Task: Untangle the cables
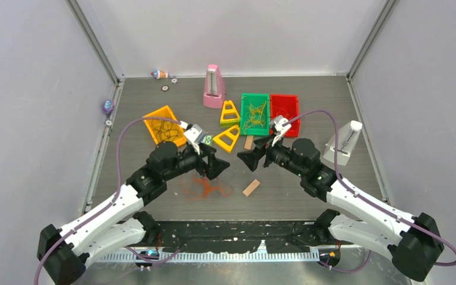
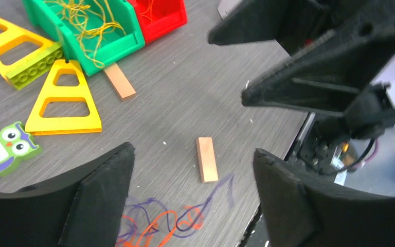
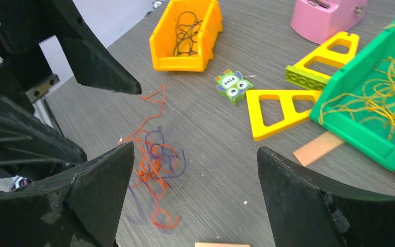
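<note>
Beside the wooden block (image 1: 251,187), with left gripper (image 2: 193,149) and right gripper (image 3: 194,148) both open, pinch only the seemingly uppermost purple one of the cables (image 1: 203,187).

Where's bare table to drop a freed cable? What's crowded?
Bare: far left, between orange bin and pink metronome; far right, between red bin and white metronome; the strip between the near wood block and the table edge. Crowded: the middle, with green bin, yellow triangles, cable tangle, left gripper and right gripper, both open.
</note>
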`<state>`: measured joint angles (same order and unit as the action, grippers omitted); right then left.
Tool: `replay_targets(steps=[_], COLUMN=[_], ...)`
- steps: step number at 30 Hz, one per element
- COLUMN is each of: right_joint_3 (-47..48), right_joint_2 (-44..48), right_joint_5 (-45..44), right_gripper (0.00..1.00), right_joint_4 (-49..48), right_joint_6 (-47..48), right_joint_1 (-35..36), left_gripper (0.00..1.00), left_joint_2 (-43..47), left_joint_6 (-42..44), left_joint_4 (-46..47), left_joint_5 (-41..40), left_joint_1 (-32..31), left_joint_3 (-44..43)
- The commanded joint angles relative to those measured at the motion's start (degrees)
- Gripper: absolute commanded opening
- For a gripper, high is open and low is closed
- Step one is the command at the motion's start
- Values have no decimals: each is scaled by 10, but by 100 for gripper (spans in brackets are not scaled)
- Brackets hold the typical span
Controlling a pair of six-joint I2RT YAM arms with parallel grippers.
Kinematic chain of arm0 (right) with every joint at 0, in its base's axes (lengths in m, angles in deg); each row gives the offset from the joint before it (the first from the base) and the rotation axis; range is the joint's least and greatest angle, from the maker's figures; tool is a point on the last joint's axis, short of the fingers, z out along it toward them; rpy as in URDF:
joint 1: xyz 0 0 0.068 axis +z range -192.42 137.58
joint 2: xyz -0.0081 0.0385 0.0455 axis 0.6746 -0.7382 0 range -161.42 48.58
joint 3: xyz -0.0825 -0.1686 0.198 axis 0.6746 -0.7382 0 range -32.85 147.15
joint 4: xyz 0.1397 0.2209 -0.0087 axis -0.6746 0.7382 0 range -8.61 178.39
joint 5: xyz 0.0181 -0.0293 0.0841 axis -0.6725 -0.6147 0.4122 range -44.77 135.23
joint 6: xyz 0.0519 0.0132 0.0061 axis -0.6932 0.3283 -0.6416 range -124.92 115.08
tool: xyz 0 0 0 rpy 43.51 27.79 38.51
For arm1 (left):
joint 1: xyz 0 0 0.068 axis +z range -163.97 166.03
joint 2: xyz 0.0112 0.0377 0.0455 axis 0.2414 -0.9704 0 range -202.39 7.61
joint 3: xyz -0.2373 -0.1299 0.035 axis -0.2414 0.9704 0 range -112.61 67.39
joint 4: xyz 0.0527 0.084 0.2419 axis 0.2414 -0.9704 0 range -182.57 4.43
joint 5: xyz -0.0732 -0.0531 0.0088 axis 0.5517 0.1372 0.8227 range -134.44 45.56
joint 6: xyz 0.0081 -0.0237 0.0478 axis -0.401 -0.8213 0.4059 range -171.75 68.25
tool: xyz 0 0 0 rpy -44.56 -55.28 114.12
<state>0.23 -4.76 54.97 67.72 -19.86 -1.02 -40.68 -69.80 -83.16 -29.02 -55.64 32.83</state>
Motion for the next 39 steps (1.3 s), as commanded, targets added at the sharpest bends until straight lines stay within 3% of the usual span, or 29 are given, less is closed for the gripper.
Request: replay_targets(steps=[1,5,8,10,14,20,26,35,39], right_joint_3=[1,-9,-9,2,29,57,105,202,217], right_joint_2=[41,71,75,60,11,-68,-178,-339,-382], right_joint_5=[-66,-79,-75,-61,-34,-23,-52,-259,-290], right_gripper=[94,94,94,94,89,86,83,80,79], right_joint_4=[58,118,167,198,249,272,233,237,229], right_joint_6=[14,15,6,-6,-25,-19,-35,-72,-78], right_joint_1=[2,1,2,1,6,40,69,140,154], left_gripper=[97,100,100,100,99,96,95,96,96], left_joint_2=[-21,-3,20,38,35,-18,-31,-39,-24], left_joint_6=[-12,-11,-72,-90,-78,-57,-18,-54,-76], left_joint_4=[-74,-131,-215,-261,-317,-325,-336,-323,-303], left_joint_5=[-45,-121,-293,-349,-255,-129,-140,-172,-173], left_joint_1=[1,1,3,14,40,40,40,40,40], left_joint_3=[-59,-52,-48,-46,-53,-48,-51,-25,0])
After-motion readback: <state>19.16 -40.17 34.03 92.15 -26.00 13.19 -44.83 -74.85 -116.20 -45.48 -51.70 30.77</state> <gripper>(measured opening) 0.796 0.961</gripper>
